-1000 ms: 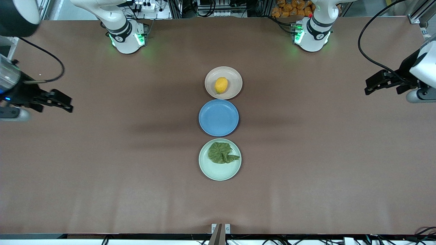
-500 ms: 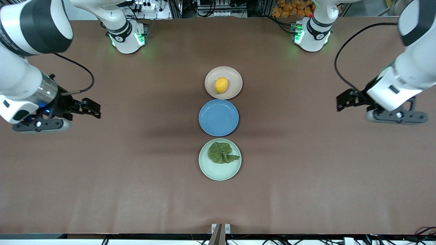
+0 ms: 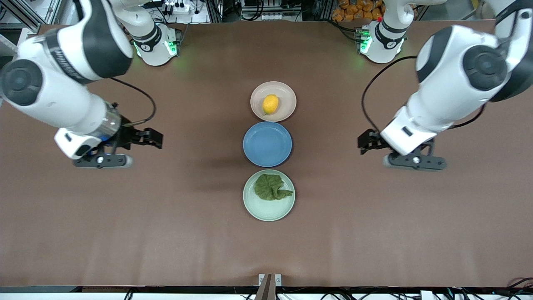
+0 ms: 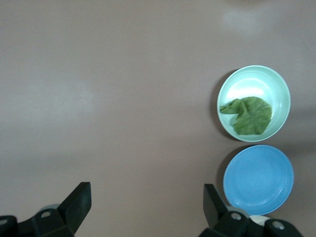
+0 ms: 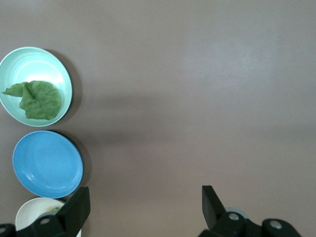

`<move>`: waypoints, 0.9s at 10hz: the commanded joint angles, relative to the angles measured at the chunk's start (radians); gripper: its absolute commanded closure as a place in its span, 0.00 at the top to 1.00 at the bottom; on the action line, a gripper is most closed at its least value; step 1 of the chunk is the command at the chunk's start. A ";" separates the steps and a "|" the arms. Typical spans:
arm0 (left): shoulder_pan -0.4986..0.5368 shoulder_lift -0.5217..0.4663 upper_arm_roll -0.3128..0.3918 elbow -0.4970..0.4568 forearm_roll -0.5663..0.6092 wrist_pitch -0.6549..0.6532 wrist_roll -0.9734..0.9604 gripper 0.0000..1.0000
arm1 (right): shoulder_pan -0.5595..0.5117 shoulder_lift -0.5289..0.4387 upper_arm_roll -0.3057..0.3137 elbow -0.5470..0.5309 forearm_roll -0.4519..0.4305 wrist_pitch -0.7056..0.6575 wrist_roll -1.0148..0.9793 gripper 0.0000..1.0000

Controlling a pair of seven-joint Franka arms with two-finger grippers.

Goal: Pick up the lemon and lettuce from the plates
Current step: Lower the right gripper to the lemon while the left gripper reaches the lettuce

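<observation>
The yellow lemon (image 3: 270, 103) lies on the beige-pink plate (image 3: 287, 93), the plate nearest the robots' bases. The dark green lettuce (image 3: 270, 187) lies on the mint green plate (image 3: 266, 211), the plate nearest the front camera. My right gripper (image 3: 155, 139) is open and empty over bare table toward the right arm's end. My left gripper (image 3: 363, 144) is open and empty over bare table toward the left arm's end. The left wrist view shows the lettuce (image 4: 249, 115) on its plate (image 4: 254, 79) past the open left gripper (image 4: 147, 202). The right wrist view shows the lettuce (image 5: 39, 100), its plate (image 5: 34, 59) and the open right gripper (image 5: 145, 205).
A bare bright blue plate (image 3: 267, 144) sits between the two task plates, and the three form a row down the table's middle. It also shows in the left wrist view (image 4: 258, 179) and the right wrist view (image 5: 48, 164). The beige plate's edge (image 5: 32, 207) shows in the right wrist view.
Both arms have swung in from the table's ends toward the row of plates. Both grippers stay open and empty. The lemon, lettuce and plates have not moved.
</observation>
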State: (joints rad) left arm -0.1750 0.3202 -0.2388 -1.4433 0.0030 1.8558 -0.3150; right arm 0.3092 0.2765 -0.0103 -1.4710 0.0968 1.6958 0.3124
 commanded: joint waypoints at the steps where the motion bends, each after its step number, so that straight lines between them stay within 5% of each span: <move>1: -0.053 0.040 0.007 0.011 -0.011 0.046 -0.064 1.00 | 0.078 0.001 -0.004 -0.043 0.015 0.031 0.127 1.00; 5: -0.131 0.166 0.001 -0.022 -0.012 0.280 -0.106 1.00 | 0.114 0.012 0.119 -0.124 0.029 0.092 0.245 1.00; 9: -0.222 0.333 0.009 -0.035 0.002 0.518 -0.190 1.00 | 0.186 0.016 0.225 -0.293 0.027 0.348 0.504 1.00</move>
State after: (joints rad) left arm -0.3724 0.6025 -0.2419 -1.4919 0.0023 2.3127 -0.4759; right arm 0.4767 0.3036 0.1886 -1.6968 0.1104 1.9648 0.7301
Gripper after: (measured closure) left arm 0.000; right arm 0.000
